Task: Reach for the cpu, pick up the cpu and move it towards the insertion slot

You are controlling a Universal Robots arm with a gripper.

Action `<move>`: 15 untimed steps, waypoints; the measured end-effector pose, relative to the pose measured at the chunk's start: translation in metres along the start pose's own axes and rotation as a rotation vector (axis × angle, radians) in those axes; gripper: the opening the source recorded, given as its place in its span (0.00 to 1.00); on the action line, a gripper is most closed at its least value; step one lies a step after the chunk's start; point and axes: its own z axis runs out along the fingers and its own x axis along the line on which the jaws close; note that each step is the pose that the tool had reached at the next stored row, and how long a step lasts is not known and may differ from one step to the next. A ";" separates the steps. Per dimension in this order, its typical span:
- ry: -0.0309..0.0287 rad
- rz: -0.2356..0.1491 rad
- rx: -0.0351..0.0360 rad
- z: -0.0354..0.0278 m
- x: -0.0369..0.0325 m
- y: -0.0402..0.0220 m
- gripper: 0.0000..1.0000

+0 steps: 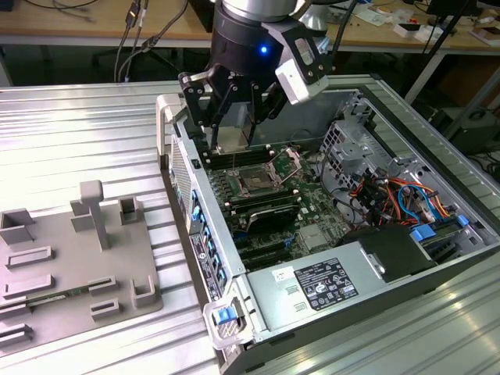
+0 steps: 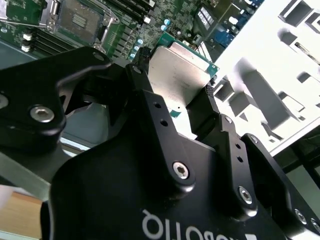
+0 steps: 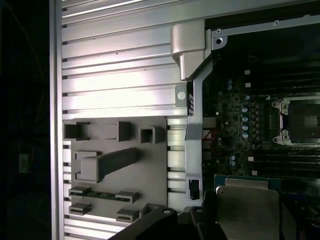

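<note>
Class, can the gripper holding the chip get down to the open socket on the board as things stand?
Probably yes. The gripper holds the chip above the open case, and the socket lies below with its metal frame swung up. Nothing appears to block the path down.

The cpu (image 2: 179, 75), a flat square chip with a pale silvery top and thin green rim, sits clamped between the jaws, lifted clear of the board. The insertion slot (image 1: 256, 182) (dark square, brownish centre, silver frame hinged open) lies just below and beyond the jaws, unfilled.
</note>
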 end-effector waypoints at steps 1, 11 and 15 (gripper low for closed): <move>0.0000 0.000 0.0000 0.0000 -0.0020 0.0000 0.55; 0.0000 0.000 0.0000 0.0003 -0.0187 0.0001 0.55; 0.0000 0.000 0.0000 0.0004 -0.0242 0.0001 0.55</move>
